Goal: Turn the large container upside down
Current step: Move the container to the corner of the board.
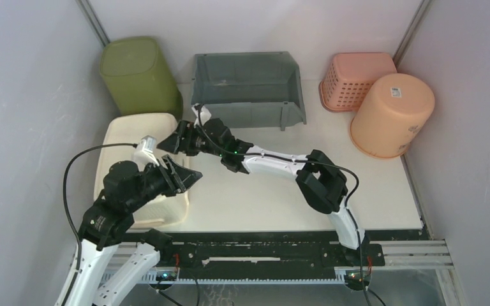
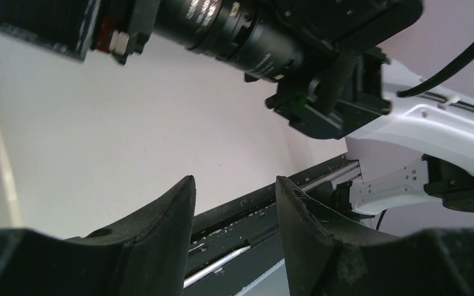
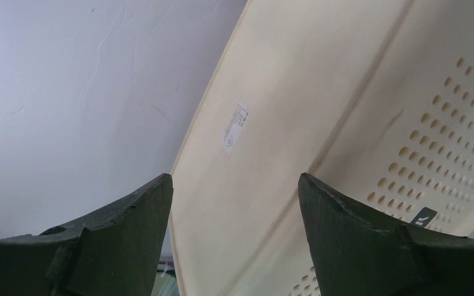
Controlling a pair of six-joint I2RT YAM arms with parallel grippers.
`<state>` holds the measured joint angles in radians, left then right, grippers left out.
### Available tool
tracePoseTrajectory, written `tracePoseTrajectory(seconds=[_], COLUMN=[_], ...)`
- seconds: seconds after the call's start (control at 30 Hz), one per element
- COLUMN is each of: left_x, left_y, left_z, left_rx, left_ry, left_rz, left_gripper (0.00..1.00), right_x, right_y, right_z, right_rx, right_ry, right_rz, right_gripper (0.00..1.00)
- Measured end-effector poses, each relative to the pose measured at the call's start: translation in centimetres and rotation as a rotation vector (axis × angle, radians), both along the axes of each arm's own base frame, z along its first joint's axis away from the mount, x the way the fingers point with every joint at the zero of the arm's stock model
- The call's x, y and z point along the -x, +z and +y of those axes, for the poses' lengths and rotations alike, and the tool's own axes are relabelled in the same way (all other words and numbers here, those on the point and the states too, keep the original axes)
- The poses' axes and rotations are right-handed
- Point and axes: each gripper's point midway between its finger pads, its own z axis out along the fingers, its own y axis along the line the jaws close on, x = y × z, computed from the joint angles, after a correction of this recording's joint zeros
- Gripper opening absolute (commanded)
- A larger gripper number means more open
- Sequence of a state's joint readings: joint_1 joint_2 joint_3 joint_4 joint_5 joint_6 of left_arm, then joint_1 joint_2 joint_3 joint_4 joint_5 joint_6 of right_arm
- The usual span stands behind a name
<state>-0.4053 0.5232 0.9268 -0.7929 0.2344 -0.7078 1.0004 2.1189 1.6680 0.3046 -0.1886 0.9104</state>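
Observation:
The large container (image 1: 137, 127) is a cream plastic tub at the table's left side, its smooth broad face turned up. In the right wrist view its cream wall (image 3: 296, 92) fills the middle and right of the frame, with a small sticker and rows of holes. My right gripper (image 1: 168, 144) reaches across to the tub's right edge and stands open (image 3: 234, 182), with the wall beyond the fingertips. My left gripper (image 1: 188, 176) hovers at the tub's near right corner, also open (image 2: 234, 185), with only the table and the front rail (image 2: 271, 191) visible between its fingers. The right arm (image 2: 407, 123) passes just behind it.
An olive green bin (image 1: 137, 73) stands behind the tub. A grey open bin (image 1: 245, 89) sits at the back centre. A pink basket (image 1: 354, 80) and an upside-down orange bucket (image 1: 392, 115) are at the back right. Walls close in on both sides.

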Motion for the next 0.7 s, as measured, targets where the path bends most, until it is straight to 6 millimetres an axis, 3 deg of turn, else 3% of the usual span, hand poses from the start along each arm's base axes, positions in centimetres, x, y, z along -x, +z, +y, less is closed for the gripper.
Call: tracePoseTrajectory(seconds=[0.17,0.23,0.3,0.57,0.7], left_x=[0.0,0.0,0.0,0.2,0.4], left_y=[0.8,1.0,1.3,2.3,2.3], left_z=[0.2,0.3,0.4,0.6,0.7], left_rx=[0.000,-0.006,-0.007,0.000,-0.001], left_ry=[0.009,0.017,0.021,0.025,0.025], left_rz=[-0.011,-0.009,-0.012,-0.033,-0.037], left_gripper=[0.55,0.55,0.55,0.55,0.55], right_x=[2.2,2.9,3.4,7.3,10.5], right_y=[0.5,0.4,-0.5,-12.4,-15.9], right_z=[1.6,1.2,-0.7,-9.2,-10.7], right_rx=[-0.058,-0.061,-0.029,0.238,0.310], right_ry=[0.097,0.116,0.117,0.089,0.112], right_rz=[-0.002,-0.004,0.014,0.212,0.273], right_gripper=[0.85,0.85,0.85,0.84,0.83])
